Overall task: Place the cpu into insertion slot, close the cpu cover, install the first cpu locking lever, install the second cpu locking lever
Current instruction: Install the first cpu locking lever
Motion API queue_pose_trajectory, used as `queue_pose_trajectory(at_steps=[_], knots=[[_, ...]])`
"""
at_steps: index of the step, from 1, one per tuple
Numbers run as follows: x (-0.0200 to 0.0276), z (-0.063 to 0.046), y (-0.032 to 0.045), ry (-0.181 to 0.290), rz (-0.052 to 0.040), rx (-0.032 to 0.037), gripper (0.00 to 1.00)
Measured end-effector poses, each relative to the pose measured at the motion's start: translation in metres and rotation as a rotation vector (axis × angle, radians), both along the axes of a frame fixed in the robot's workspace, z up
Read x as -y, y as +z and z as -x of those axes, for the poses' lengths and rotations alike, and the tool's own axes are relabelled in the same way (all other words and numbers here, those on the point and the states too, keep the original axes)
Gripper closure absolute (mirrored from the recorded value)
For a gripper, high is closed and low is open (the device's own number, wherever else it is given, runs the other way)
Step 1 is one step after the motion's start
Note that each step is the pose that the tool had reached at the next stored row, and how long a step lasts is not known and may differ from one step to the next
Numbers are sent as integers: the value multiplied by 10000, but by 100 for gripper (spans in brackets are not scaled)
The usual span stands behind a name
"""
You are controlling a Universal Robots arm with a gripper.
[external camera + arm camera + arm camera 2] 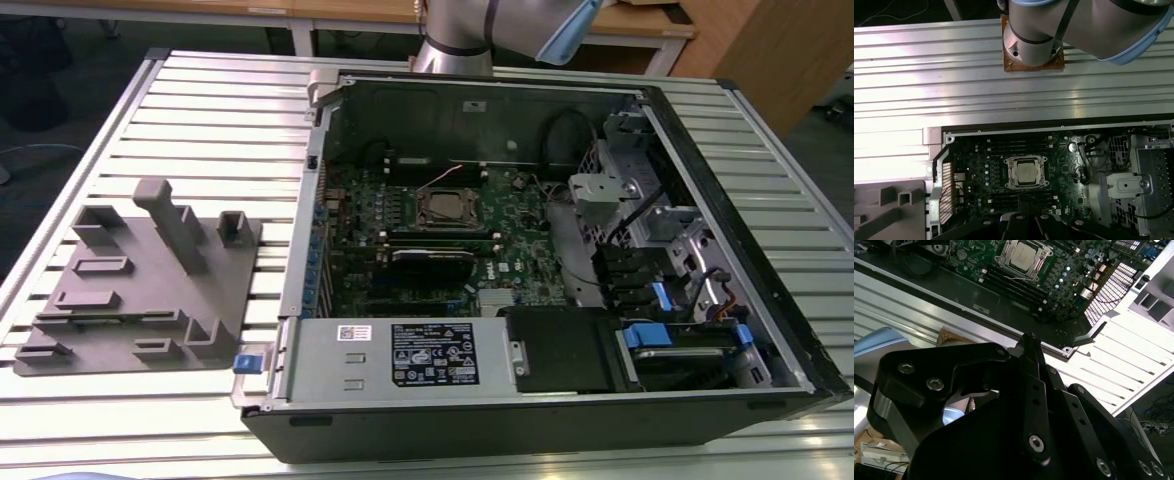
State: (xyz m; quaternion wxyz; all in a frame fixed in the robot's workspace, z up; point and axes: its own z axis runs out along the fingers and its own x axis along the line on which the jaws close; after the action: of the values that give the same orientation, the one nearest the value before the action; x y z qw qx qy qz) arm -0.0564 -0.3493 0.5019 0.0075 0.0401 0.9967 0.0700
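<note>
Gripper (1029,342) hung high over the open case (534,432), touching nothing; it was shut and held nothing. Grey fixture (134,290) sat by the table (200,100) edge on the exterior view's left. Cpu (1026,173) lay in the insertion slot (424,210), mid-motherboard (514,262). Risk, as I judged it: a skewed descent could snag the cpu cover (1011,172).

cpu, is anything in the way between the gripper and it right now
Nothing visible is. The cpu sits in its socket in the open case, its metal top showing, and the gripper hangs above the board with only open air between them.
</note>
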Motion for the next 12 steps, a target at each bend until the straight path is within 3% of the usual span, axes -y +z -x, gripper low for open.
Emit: queue_pose_trajectory(at_steps=[4, 12], knots=[[0, 0, -16, 0, -2, 1, 89], [1, 0, -162, 1, 0, 0, 89]])
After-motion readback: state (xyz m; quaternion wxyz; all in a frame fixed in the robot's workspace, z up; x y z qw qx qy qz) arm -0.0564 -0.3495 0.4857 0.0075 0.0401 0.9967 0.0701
